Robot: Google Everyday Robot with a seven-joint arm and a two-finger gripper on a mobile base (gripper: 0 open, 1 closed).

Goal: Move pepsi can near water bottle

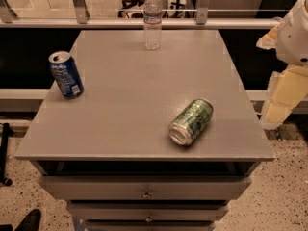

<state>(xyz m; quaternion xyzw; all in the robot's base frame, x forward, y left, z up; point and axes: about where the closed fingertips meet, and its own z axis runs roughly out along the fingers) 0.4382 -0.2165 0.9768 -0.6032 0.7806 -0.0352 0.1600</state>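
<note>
The pepsi can (pixel 66 75), dark blue with a silver top and white print, stands upright near the left edge of the grey table (pixel 130 95). The water bottle (pixel 152 19), clear with a white cap and a pale label band, stands upright at the far edge, near the middle. My gripper (pixel 280 99), pale yellow below a white arm segment, hangs off the table's right side, beyond its edge. It is far from both the can and the bottle and holds nothing that I can see.
A green patterned can (pixel 191 121) lies on its side at the front right of the table. Drawers (pixel 147 191) sit under the tabletop. A railing and glass run behind the table. The floor is speckled.
</note>
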